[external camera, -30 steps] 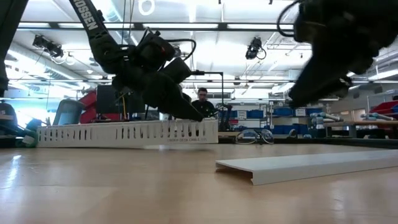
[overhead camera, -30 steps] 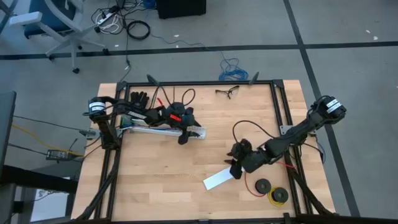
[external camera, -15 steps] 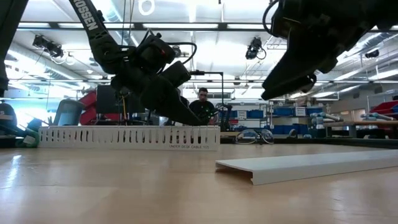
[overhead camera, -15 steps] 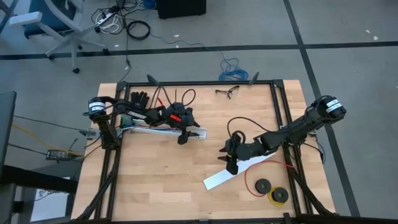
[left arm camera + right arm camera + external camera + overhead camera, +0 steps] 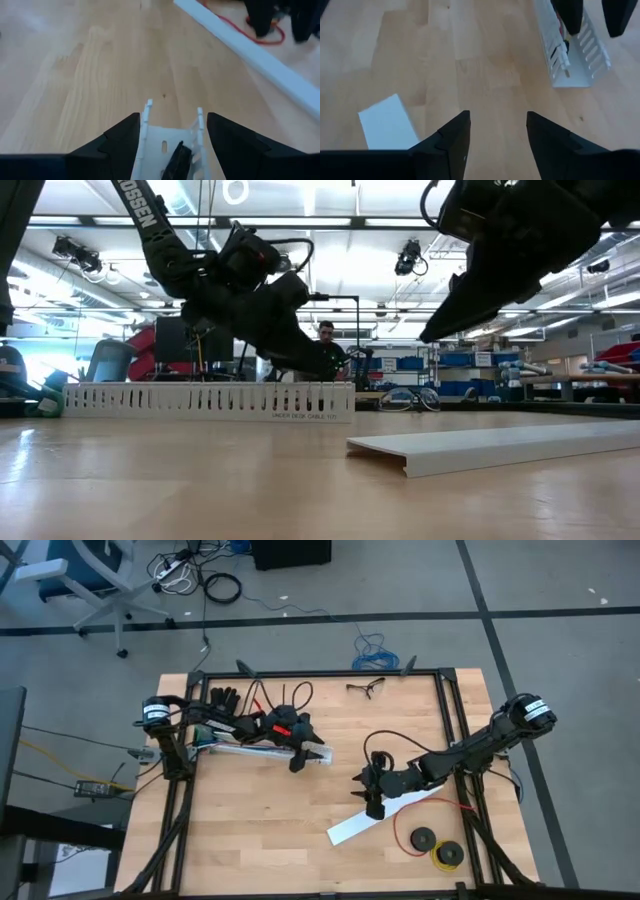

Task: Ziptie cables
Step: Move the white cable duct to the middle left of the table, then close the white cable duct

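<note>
The left gripper (image 5: pixel 170 131) has its fingers spread around the right end of the slotted channel (image 5: pixel 262 750). The cables (image 5: pixel 563 50) lie inside this channel, running left to right at the table's far left. The right gripper (image 5: pixel 495 131) hangs released, empty, above the flat white cover (image 5: pixel 385 816).

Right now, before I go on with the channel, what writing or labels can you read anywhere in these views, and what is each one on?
"OSSEN": white letters on the dark arm link at upper left in the low view; the start of the word is cut off.
Small dark print on the front wall of the slotted channel, low view: too small to read.
White bands on both arm bases, high view: no legible text.
Both wrist views: no writing.
</note>
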Motion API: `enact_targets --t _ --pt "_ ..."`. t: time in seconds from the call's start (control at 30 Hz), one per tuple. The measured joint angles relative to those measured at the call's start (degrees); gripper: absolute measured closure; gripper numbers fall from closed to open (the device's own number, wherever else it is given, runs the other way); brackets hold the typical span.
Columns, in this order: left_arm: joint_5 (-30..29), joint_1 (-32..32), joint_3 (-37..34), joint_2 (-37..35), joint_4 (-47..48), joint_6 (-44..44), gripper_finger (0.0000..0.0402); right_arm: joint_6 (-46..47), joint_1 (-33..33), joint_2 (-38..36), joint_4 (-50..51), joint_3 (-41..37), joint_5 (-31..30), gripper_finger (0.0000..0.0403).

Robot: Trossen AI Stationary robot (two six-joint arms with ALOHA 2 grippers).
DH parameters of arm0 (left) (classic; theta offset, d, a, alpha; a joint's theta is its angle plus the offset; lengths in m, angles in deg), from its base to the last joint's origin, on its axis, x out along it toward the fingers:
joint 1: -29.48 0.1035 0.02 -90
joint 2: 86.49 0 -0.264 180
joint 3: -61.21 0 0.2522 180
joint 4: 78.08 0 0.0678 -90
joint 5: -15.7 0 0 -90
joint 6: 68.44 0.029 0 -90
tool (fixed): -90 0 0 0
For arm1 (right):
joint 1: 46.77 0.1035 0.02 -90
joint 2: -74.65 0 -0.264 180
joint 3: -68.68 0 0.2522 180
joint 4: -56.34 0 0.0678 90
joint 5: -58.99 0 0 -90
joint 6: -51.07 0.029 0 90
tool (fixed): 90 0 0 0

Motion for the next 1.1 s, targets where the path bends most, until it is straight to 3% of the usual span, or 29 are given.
enact_targets --t 0.2,0.4,0.57,0.73,0.9,1.1 --pt "-1.9 -0.3 0.0 0.1 -1.5 -6.1 0.0161 4.0 0.7 0.0 1.2 0.0 2.8 0.022" --pt "-1.8 -2.2 0.0 0.1 -2.0 -6.2 0.0161 16.2 2.7 0.0 0.4 0.0 3.5 0.0219" --pt "-1.7 -5.3 0.0 0.1 -3.3 -4.7 0.0153 21.0 4.5 0.0 -0.9 0.0 2.3 0.0221" --pt "-4.4 -8.9 0.0 0.1 -3.3 -2.9 0.0117 22.3 5.2 0.0 -2.7 0.0 1.5 0.022" --pt "-14.9 -11.1 0.0 0.1 -3.3 0.2 0.0067 22.3 5.6 0.0 -2.8 0.0 1.5 0.0222" --pt "-15.7 -11.5 0.0 0.1 -3.2 -2.0 0.0042 20.8 5.8 0.0 -2.8 0.0 1.4 0.0221"
